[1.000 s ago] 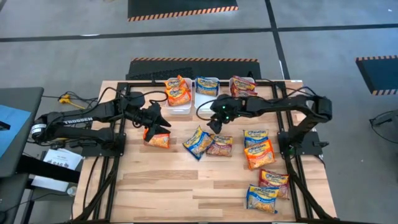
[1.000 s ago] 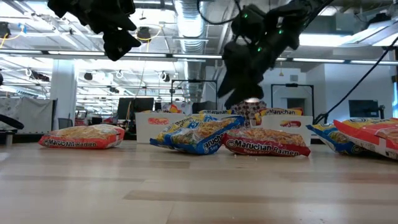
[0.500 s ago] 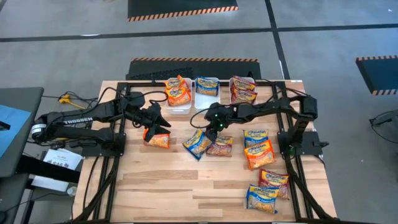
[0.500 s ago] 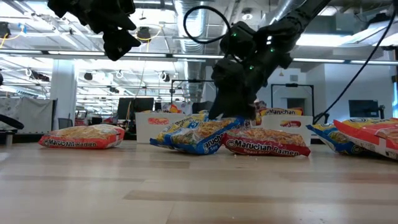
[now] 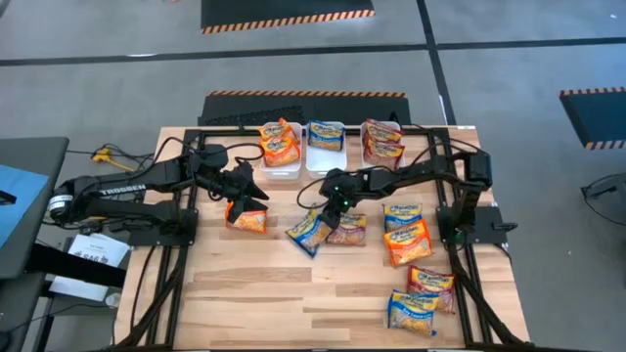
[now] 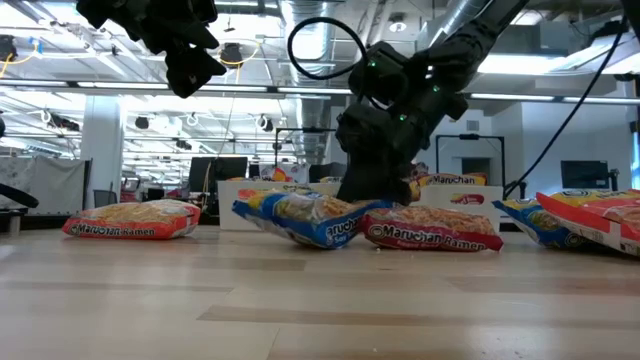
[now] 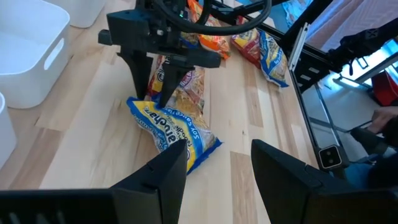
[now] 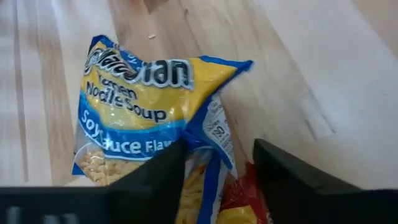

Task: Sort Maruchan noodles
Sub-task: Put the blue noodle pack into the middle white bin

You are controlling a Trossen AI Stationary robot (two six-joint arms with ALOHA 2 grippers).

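Observation:
A blue Maruchan noodle packet (image 5: 305, 233) lies flat mid-table, overlapping a dark red packet (image 5: 349, 231) on its right. My right gripper (image 5: 330, 207) is down on the blue packet's far right end. It is open, and its fingers straddle that end (image 8: 217, 143). My left gripper (image 5: 251, 196) hovers open and empty above an orange packet (image 5: 247, 221) lying flat on the table's left part. My right gripper comes down slanting from the far right onto the blue packet's end beside the dark red packet. One finger (image 8: 163, 177) lies against the packet's printed face near that edge. The other finger (image 8: 286, 180) stands over the dark red packet (image 8: 239, 199). The blue packet lies on the table.
Three white tubs (image 5: 284, 168) stand along the far edge, holding orange, blue and dark red packets. Several more packets (image 5: 408, 242) lie on the table's right half, down to the near right corner (image 5: 411, 311). Bare wood fills the near left.
My right gripper has come down and toward the table's left and near edge onto the blue packet, tipping steeper. The blue packet has slid a little toward the left and near edge and lies flatter.

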